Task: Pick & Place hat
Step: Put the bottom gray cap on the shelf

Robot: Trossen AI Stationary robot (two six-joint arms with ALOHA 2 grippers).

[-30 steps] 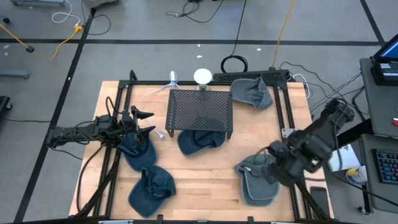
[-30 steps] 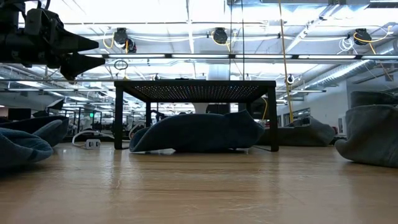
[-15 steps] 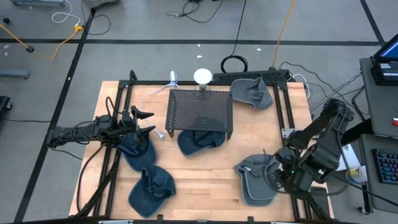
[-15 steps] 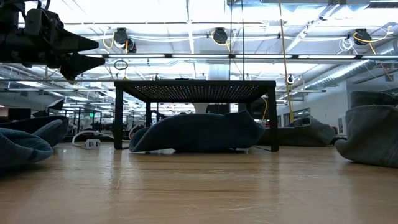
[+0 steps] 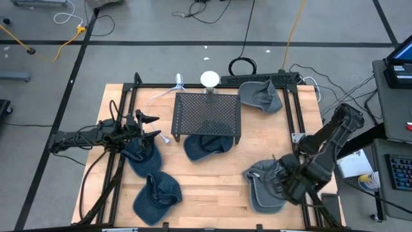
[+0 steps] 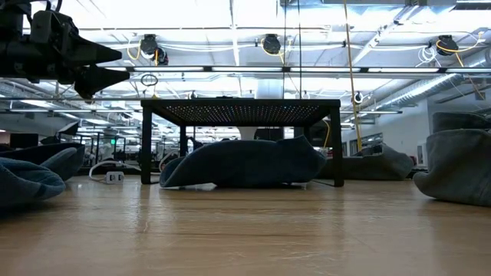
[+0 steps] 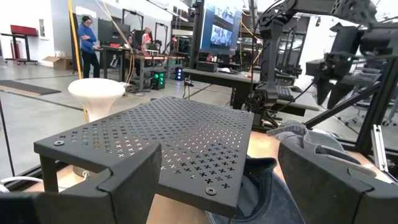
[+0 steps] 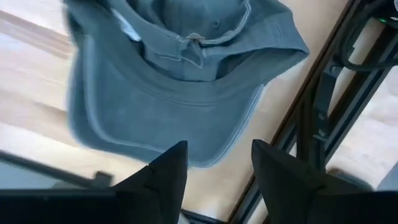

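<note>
Right pincer (image 8: 214,168) hovers open over the grey hat (image 8: 186,81) at the surface's near right corner; best drop squarely onto its brim.

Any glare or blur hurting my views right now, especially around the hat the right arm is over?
Low view: ceiling lights glare, leaving the rack backlit. Right wrist view: hat readable, its edges slightly smeared; right gripper open. High view: even light, clear.

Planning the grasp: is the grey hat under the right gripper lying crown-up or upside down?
Upside down. The grey hat shows its inner sweatband and seams, opening facing up, brim toward the open right gripper.
</note>
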